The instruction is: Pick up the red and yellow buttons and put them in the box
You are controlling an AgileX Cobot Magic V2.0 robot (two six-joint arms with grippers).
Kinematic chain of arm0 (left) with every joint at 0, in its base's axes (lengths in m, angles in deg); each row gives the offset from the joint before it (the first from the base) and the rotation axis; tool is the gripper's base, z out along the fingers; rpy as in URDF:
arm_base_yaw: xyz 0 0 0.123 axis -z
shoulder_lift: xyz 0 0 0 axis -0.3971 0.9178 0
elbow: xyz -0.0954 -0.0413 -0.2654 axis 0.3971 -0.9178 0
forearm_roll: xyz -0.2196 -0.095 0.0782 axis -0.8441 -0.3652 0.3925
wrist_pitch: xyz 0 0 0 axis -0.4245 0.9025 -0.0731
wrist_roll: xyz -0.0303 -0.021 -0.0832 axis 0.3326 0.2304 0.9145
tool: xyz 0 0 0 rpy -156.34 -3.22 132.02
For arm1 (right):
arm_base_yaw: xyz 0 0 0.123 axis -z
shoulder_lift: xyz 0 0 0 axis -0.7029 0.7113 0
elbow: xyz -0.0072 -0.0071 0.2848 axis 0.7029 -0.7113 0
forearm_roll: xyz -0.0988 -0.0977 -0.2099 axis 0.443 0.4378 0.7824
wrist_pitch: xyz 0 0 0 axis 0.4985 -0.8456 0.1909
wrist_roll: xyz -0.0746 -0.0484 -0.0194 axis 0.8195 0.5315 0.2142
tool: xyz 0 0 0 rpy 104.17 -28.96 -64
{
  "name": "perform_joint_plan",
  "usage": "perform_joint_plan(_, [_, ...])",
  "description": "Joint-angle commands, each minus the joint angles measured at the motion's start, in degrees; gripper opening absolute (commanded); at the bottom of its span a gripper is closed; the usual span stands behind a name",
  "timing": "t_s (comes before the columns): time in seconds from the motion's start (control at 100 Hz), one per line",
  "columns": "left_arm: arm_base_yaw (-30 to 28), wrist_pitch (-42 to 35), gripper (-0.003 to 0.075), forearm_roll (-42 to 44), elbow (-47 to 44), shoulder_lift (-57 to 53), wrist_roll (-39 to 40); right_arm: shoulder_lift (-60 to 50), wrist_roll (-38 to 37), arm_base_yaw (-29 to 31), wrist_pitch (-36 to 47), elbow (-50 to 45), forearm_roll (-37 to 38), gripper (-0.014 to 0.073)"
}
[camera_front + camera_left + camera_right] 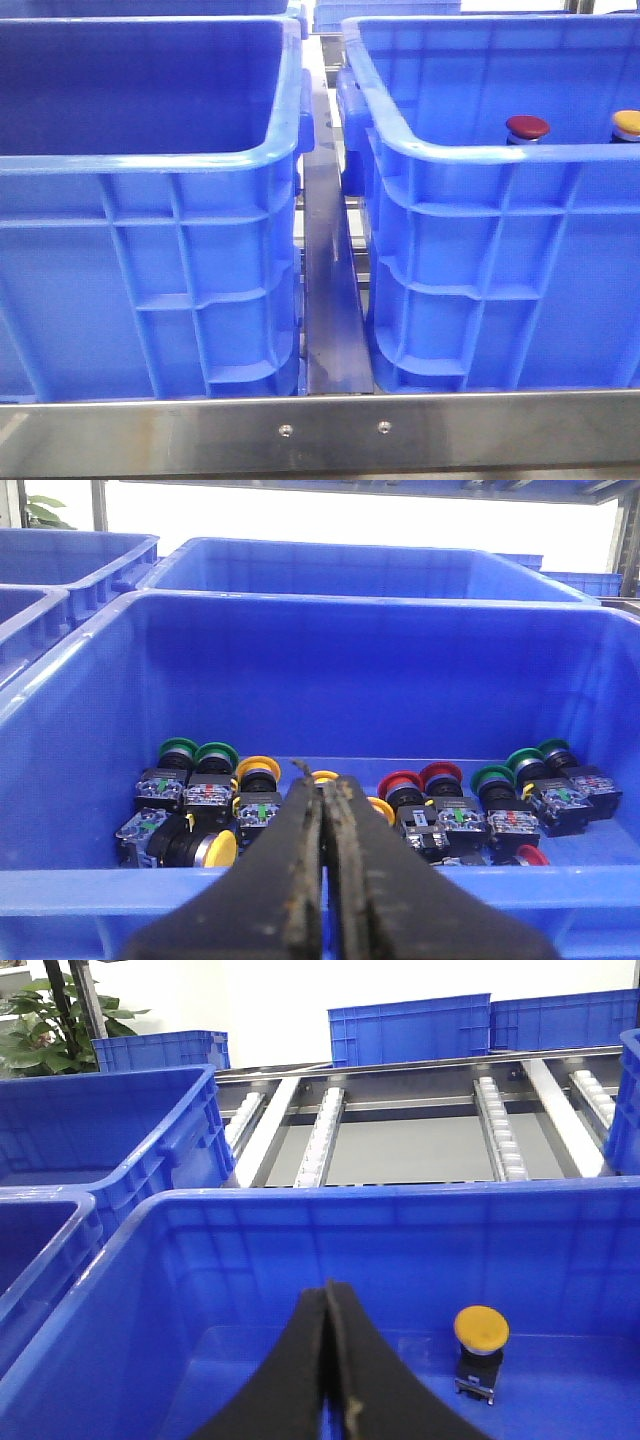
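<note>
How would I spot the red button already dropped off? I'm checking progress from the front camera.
Look in the right-hand blue crate. Two caps peek above its near rim: the red button is the dark red dome, left of the yellow button.

The blue box (480,260) is shiny, smooth plastic. The rail (320,432) looks like dull grey metal. The red button (527,127) has a glossy cap.

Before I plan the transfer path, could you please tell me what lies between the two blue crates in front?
In the front view, a bare metal rail fills the gap between the left crate and right crate.
</note>
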Motion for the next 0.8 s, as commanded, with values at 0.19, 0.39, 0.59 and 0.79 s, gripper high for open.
perform_joint_plan(0.19, [-0.31,-4.85,-0.0019,-0.52,-2.53,-1.69,-0.07,-0.33,-14.49,0.04,2.68,1.49,15.84,-0.0105])
perform_joint_plan(0.39, [-0.31,-4.85,-0.0019,-0.52,-2.53,-1.69,-0.07,-0.33,-45.56,-1.18,5.25,1.49,45.75,-0.0105])
perform_joint_plan(0.59, [-0.31,-4.85,-0.0019,-0.52,-2.53,-1.69,-0.07,-0.33,-65.40,-8.67,12.19,1.37,70.00,-0.0105])
perform_joint_plan(0.79, [-0.31,-4.85,-0.0019,-0.52,-2.53,-1.69,-0.07,-0.88,-72.19,-15.40,23.99,-2.69,78.51,-0.0105])
